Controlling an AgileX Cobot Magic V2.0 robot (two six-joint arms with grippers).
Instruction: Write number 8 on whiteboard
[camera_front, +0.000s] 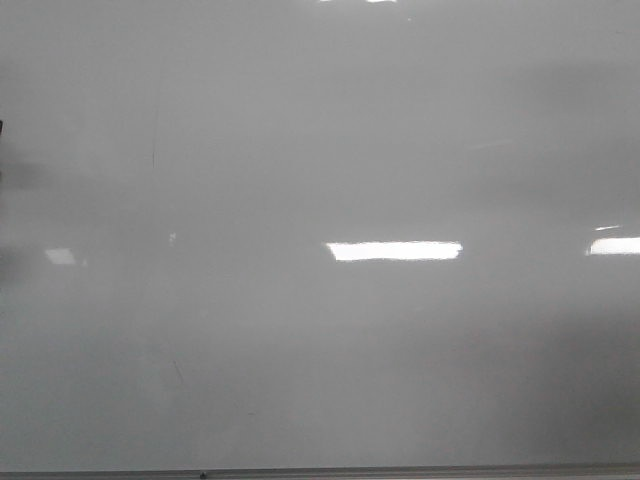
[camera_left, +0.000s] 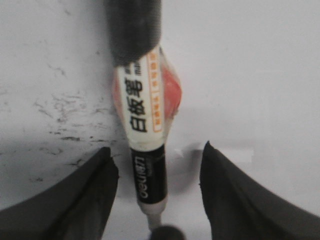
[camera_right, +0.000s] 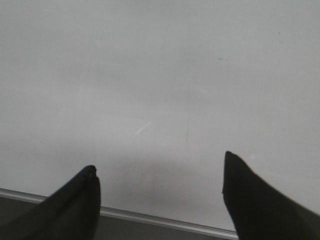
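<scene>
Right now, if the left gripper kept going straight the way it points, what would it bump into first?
Probably the white-and-black whiteboard marker with an orange label, lying between the open left gripper fingers, over a scuffed white surface. Whether the fingers touch it is unclear.

The right claw (camera_right: 160, 187), spread wide, hovers over the whiteboard (camera_right: 160, 75) near its metal edge (camera_right: 150, 218).

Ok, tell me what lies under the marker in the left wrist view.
Under the marker lies a pale surface with dark scuffs beside it. The left gripper is open around it, fingers apart from the barrel. What the barrel covers is hidden.
</scene>
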